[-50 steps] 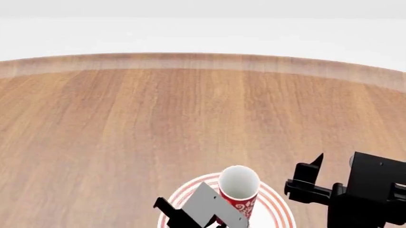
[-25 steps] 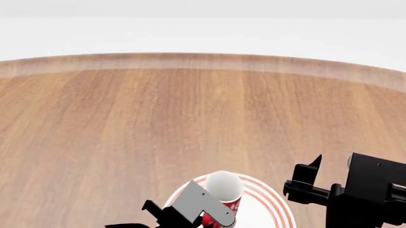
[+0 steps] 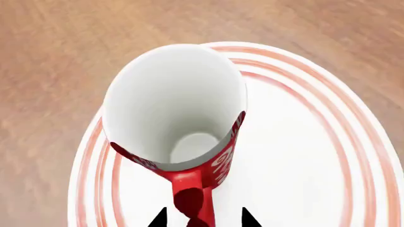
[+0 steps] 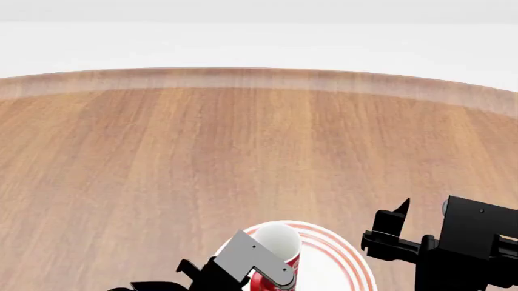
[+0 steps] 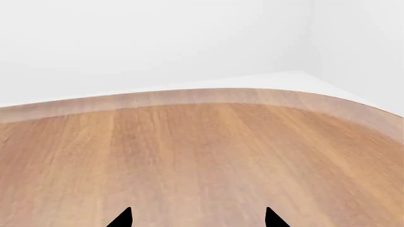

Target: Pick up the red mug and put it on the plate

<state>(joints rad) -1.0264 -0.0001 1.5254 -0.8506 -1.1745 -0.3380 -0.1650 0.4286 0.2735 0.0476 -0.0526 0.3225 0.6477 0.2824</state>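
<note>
The red mug (image 3: 226,158), white inside with a white pattern, is over the left part of the white red-ringed plate (image 3: 303,165). I cannot tell whether its base touches the plate. My left gripper (image 3: 203,218) has its two black tips on either side of the mug's red handle and is open around it. In the head view the mug (image 4: 279,241) and plate (image 4: 344,260) sit at the bottom edge, with the left gripper (image 4: 251,264) in front of the mug. My right gripper (image 4: 387,227) is open and empty, to the right of the plate; in its wrist view (image 5: 197,218) it faces bare table.
The wooden table (image 4: 242,151) stretches ahead to its curved far edge (image 4: 259,76), with a white wall beyond. No other objects show in these views.
My left gripper has drawn back toward me and to the left with the mug, which now sits lower over the plate. The right arm has barely moved.
</note>
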